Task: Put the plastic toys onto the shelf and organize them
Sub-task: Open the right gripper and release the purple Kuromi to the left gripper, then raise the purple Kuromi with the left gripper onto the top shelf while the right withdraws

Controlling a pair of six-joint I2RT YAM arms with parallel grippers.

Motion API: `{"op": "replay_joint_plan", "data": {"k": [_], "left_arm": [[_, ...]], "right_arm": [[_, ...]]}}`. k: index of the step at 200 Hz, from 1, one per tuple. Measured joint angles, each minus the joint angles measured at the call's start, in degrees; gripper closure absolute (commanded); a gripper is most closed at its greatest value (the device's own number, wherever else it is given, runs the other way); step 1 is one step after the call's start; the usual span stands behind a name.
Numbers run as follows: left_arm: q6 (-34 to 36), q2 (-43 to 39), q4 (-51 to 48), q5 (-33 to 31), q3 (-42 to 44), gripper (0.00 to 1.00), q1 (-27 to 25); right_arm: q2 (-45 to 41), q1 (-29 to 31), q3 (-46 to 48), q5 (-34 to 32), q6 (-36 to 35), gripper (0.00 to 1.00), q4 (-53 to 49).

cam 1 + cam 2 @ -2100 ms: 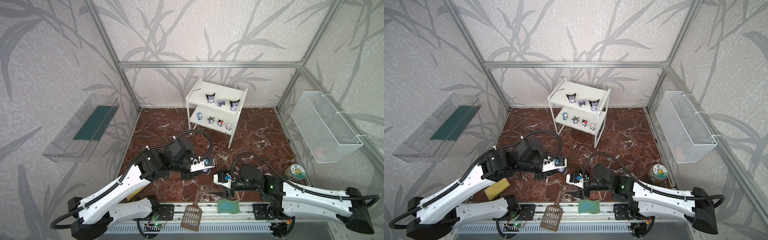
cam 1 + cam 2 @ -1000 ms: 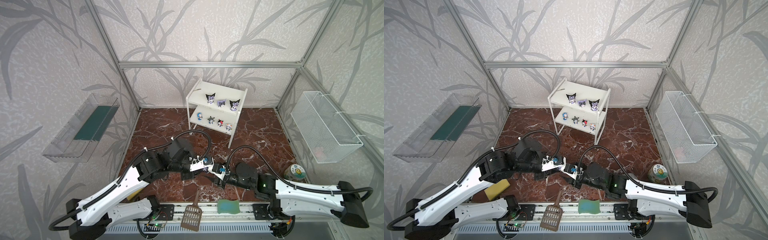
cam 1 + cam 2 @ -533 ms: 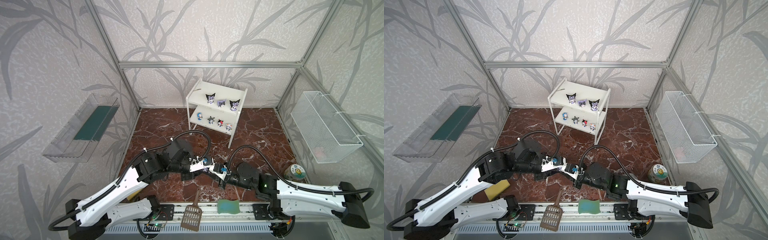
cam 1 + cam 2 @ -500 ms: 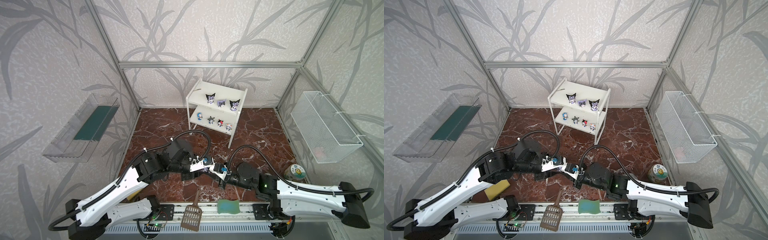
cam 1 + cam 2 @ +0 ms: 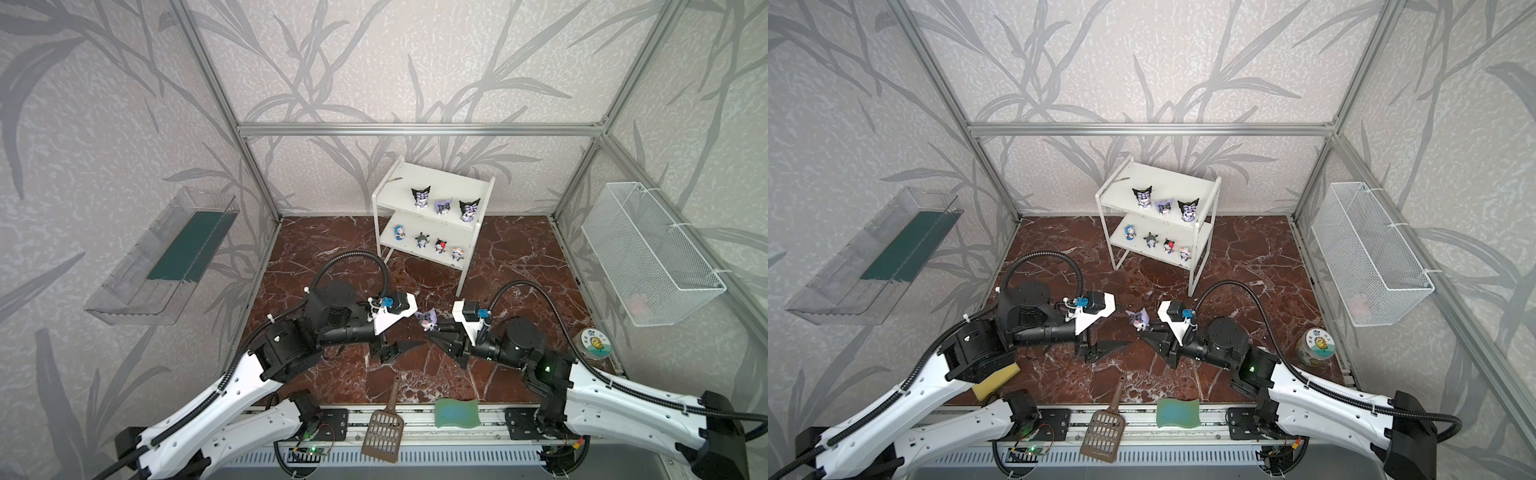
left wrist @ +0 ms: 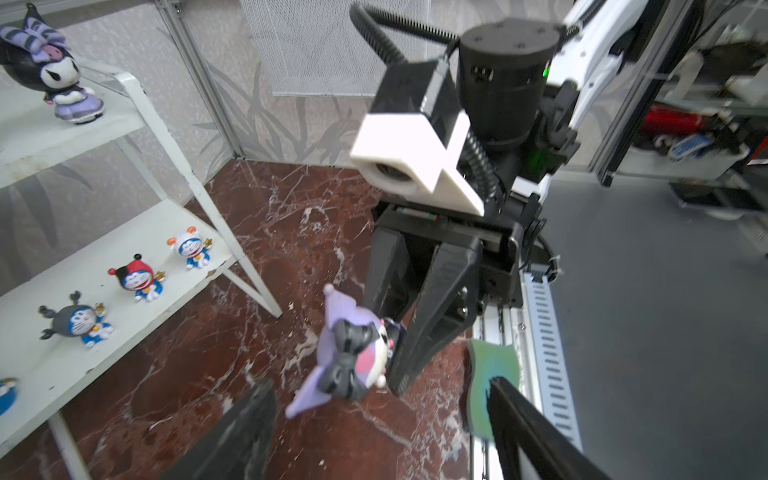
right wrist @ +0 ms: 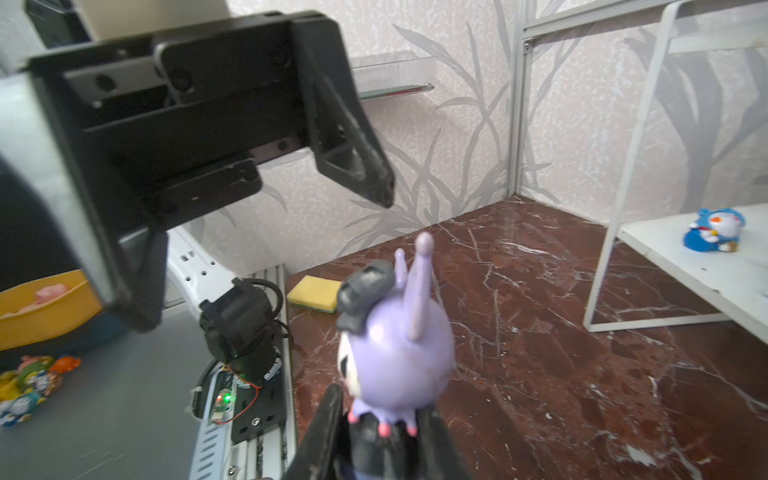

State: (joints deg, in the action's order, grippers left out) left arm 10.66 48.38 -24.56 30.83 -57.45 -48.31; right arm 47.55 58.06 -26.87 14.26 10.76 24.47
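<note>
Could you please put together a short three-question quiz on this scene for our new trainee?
1. Which jaws hold the purple toy: A) left jaws, B) right jaws, C) neither?
2. How many small toys stand on the lower board of the shelf?
3. True or false: the top board carries four toys.

Key
1. B: the right jaws are shut on its base; the left jaws stand open, clear of it.
2. Four.
3. False: three purple-and-black toys stand there.
</note>
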Motion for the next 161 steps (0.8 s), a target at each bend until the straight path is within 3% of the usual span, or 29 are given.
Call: {"op": "replay_joint_plan", "data": {"k": [49,75,122,161], "left_arm": [[-6.32,3.41,7.34,7.13,1.11,0.22,2.38],[-7.67,5.14,7.78,9.92,1.11,0.32,2.67],[-9.31,6.25,9.07,13.53,1.11,0.57,3.13],[-9.62,7.63,10.05,15.08,0.68,0.64,3.52]], "right_arm": [[-1.7,-0.44,0.52,3.8,1.77,0.84,2.99],[-2.34,-0.44,1.03,4.31,1.9,0.85,4.79],[-2.38,-0.44,1.57,4.28,2.51,0.85,7.15],[-2.21,-0.44,2.05,3.96,2.95,0.83,9.6]]}}
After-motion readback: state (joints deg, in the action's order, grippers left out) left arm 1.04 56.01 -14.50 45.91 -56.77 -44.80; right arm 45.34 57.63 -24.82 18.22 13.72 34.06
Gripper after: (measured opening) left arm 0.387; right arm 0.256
